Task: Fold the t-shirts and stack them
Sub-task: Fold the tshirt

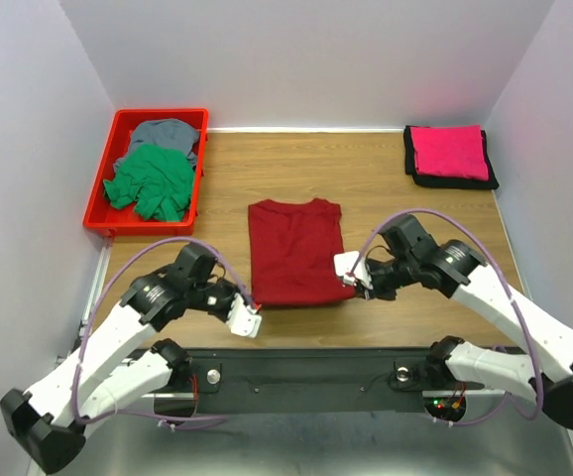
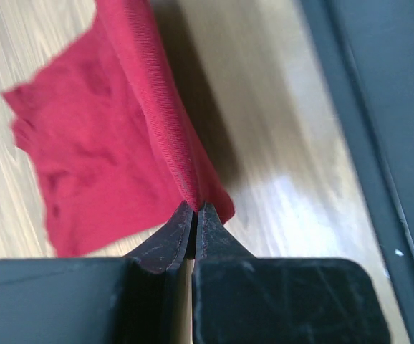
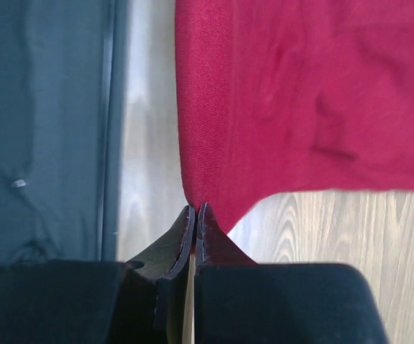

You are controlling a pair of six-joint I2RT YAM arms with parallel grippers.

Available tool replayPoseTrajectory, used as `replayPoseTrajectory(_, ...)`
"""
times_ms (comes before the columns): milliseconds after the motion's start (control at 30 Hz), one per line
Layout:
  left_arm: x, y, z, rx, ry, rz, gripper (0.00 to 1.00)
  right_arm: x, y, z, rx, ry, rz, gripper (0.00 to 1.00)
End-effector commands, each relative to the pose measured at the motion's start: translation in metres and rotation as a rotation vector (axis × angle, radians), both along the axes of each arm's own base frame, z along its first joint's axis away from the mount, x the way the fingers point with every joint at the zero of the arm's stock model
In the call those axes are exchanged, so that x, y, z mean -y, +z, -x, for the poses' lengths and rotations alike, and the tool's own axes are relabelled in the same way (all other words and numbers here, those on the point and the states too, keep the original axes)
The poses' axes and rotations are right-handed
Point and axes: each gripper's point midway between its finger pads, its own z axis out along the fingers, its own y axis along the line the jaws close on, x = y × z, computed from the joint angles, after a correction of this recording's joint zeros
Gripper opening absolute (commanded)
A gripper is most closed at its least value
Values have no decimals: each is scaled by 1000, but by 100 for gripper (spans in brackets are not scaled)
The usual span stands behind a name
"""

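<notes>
A dark red t-shirt lies folded into a long rectangle in the middle of the wooden table. My left gripper is shut on its near left corner, the cloth pinched at the fingertips. At the near right corner my right gripper is shut on the same shirt. A bright pink t-shirt rests folded on a black t-shirt at the back right. In the red tray lie a crumpled green t-shirt and a grey t-shirt.
The red plastic tray stands at the back left of the table. A dark metal base bar runs along the near edge between the arm mounts. Pale walls close in the back and both sides.
</notes>
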Motion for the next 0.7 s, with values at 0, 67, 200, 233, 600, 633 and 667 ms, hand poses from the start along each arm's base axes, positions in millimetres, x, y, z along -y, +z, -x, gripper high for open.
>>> replayPoseTrajectory(0,-3,15,34,-39,-129,27,0,8,20,30,-28,91,-21,1)
replayPoseTrajectory(67,-1,22,34,-45,-127,38,0,8,19,26,-16,91,-5,1)
replayPoseTrajectory(200,4,22,22,-75,-83,27,0,4,18,4,20,61,34,1)
replayPoseTrajectory(233,5,22,18,-76,-63,26,0,1,16,-4,22,55,49,0)
replayPoseTrajectory(600,19,57,-75,-62,11,72,0,10,25,-115,44,-6,31,1)
replayPoseTrajectory(633,19,57,-87,-66,26,73,0,11,22,-125,43,-2,33,0)
replayPoseTrajectory(667,22,56,-106,-79,32,62,0,7,16,-145,37,15,32,1)
